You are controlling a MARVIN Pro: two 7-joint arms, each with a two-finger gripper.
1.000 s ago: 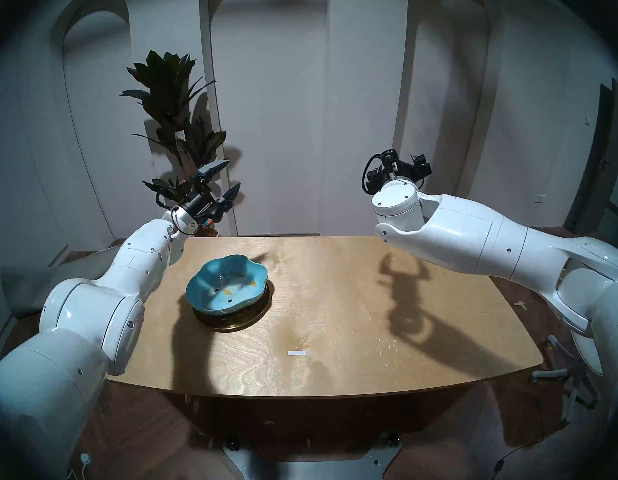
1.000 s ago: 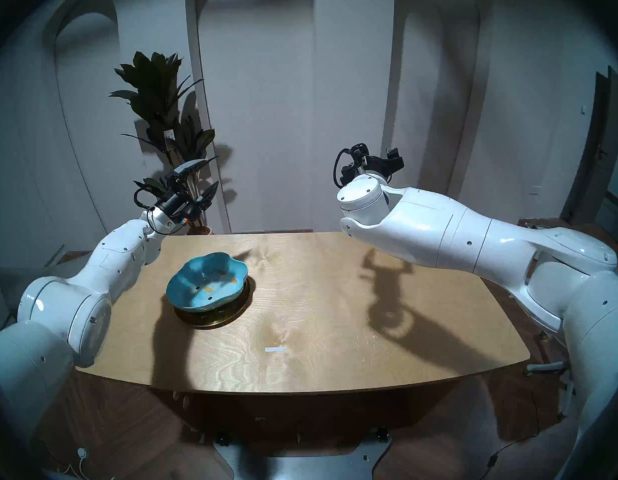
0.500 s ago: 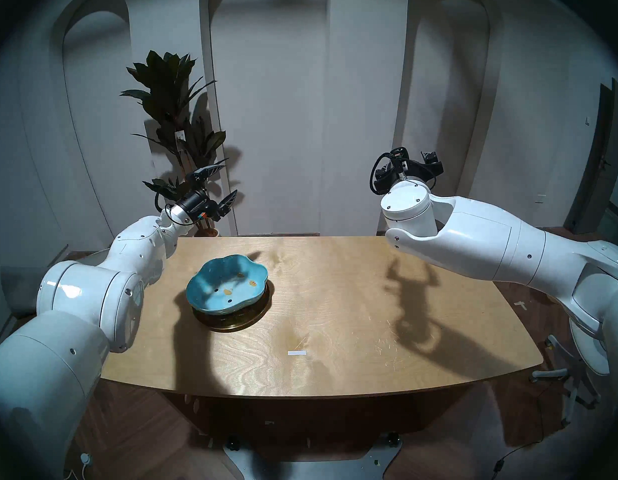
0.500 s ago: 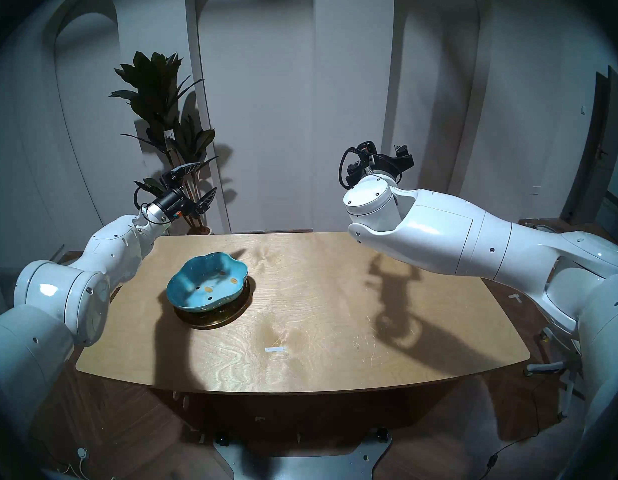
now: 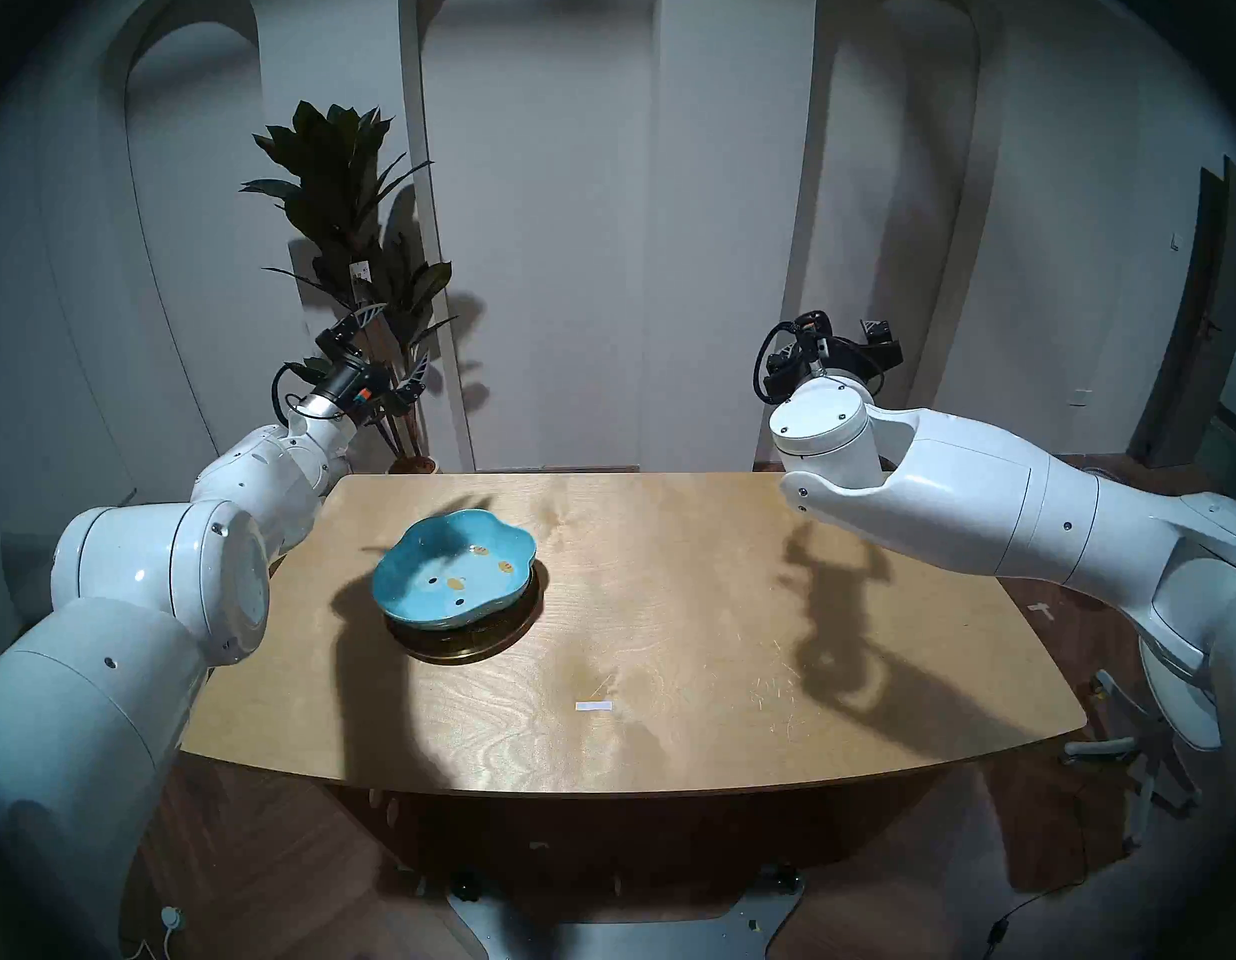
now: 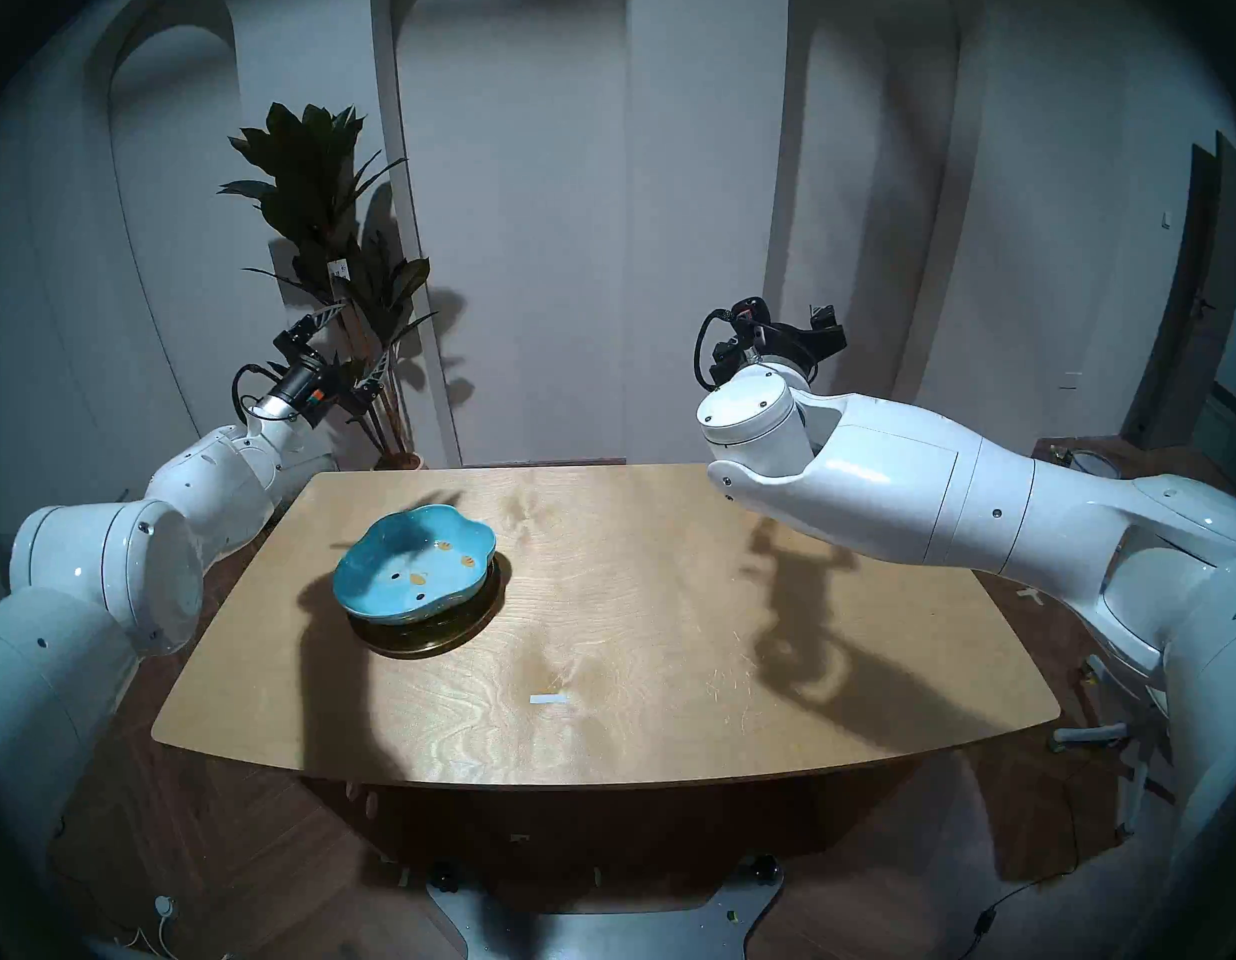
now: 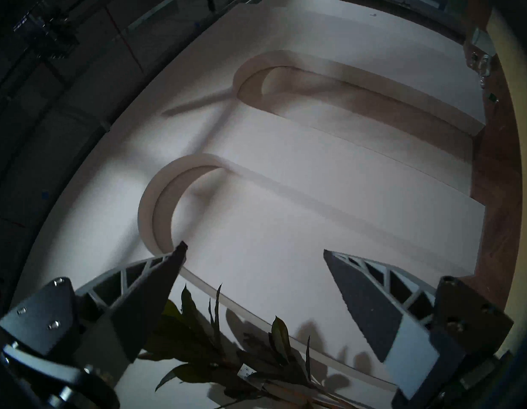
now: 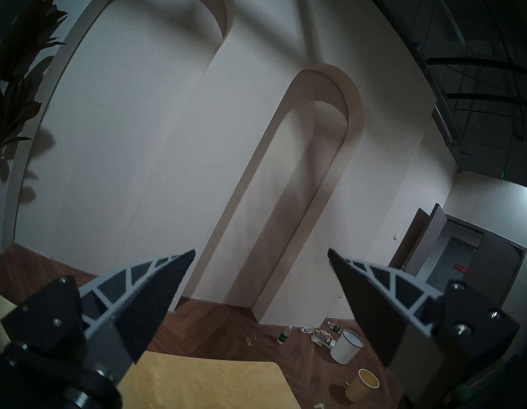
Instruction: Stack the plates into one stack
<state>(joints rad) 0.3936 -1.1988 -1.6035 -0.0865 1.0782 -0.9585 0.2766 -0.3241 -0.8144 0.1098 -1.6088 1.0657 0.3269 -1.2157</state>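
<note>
With the blue lobed dish [image 5: 454, 577] topping the stack on the gold plate [image 5: 463, 647] at table's [image 5: 670, 661] left, both grippers, left [image 5: 393, 345] and right [image 8: 260, 305], hang wide-jawed and empty, the left nearer.

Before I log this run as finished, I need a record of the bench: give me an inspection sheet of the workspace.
Surface: wooden table, bare apart from a white label strip and arm shadows.
Job's things: blue lobed dish sits on top of the stack; gold metal plate lowest; a middle plate is hidden.
Clutter: nothing seen on the table.
Grippers: left gripper open, empty, raised; right gripper open, empty, raised.
Cables: black loops at both wrists; floor cable.
Surroundings: potted plant, arched wall panels, white bucket and paper cup on the floor.
</note>
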